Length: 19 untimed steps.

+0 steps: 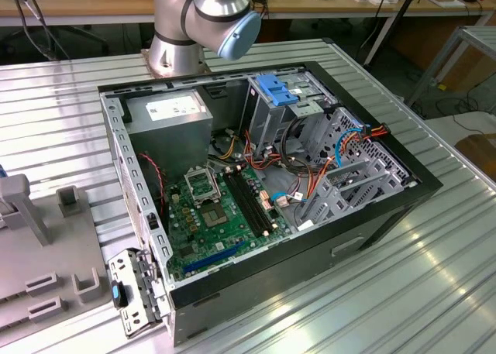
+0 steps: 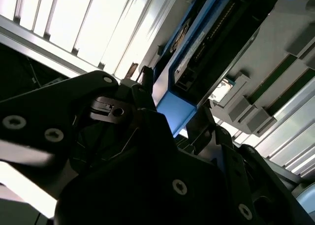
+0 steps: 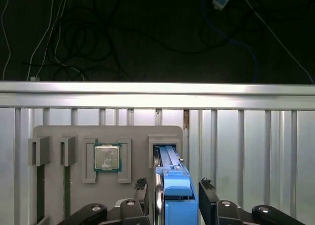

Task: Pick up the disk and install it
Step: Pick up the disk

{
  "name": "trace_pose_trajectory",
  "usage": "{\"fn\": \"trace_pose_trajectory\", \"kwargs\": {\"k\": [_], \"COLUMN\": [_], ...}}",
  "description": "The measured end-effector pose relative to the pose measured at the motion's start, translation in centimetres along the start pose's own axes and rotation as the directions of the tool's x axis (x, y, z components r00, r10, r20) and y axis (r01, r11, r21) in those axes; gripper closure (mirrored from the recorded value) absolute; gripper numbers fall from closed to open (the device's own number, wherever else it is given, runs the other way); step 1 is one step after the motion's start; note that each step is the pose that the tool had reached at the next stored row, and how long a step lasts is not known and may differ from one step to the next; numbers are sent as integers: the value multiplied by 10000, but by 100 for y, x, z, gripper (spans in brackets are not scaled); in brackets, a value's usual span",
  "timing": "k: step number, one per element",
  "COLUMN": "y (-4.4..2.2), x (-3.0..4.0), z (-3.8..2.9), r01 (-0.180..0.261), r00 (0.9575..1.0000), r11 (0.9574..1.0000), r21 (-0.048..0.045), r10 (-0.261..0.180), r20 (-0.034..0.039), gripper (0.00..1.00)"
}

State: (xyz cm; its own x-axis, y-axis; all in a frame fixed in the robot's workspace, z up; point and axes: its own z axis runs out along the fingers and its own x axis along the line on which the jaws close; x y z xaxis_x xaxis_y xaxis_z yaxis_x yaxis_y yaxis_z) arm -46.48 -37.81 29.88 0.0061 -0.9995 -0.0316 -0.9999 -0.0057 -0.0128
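Disk [image 3: 170, 166]: stands on edge in a slot of the grey holder [image 3: 138, 132], blue frame and metal edge facing the first wrist view. In the second wrist view its blue corner [image 2: 171, 112] sits close in front of the camera.

Gripper [image 3: 173, 188]: straddles the disk, one side on each flank, high on the frame. Cannot tell whether it is clamped on the disk or just set around it.

Holder, other contents: CPU [image 3: 107, 157] lying flat in its own recess, just beside the disk's slot; two green boards [image 3: 66, 190] on edge in narrow slots further along.

Holder rests on the ribbed metal table [image 3: 246, 151]. Beyond the table edge, dark floor with loose cables [image 3: 74, 38].

Exterior view: arm [image 1: 209, 13] rises from its base at the far side of the table. Open PC case [image 1: 372, 214] lies on its side mid-table, side panel off. Inside: motherboard [image 1: 209, 207], grey power supply [image 1: 170, 114] at the far corner, metal drive cage with a blue caddy [image 1: 277, 87] on top, bundles of coloured wires [image 1: 310, 168]. The holder [image 1: 31, 261] sits at the exterior view's left, beside the case and apart from it
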Motion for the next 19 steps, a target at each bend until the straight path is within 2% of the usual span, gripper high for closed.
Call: {"fn": "trace_pose_trajectory", "kwargs": {"k": [2,3,8,10,17,19], "y": [-1,-2,-12,-12,-12,-11], "x": [1,1,1,1,1,1], "z": [9,10,11,11,12,12], "r01": [-282,-301,-306,-305,-287,-87], "r00": [9996,9995,9995,9995,9996,10000], "r11": [9996,9995,9995,9995,9996,10000], "r21": [9,9,9,8,9,3], "r10": [282,301,306,305,287,87], "r20": [-3,-4,-5,-5,-4,-1], "gripper": [47,56,56,63,63,63]}}
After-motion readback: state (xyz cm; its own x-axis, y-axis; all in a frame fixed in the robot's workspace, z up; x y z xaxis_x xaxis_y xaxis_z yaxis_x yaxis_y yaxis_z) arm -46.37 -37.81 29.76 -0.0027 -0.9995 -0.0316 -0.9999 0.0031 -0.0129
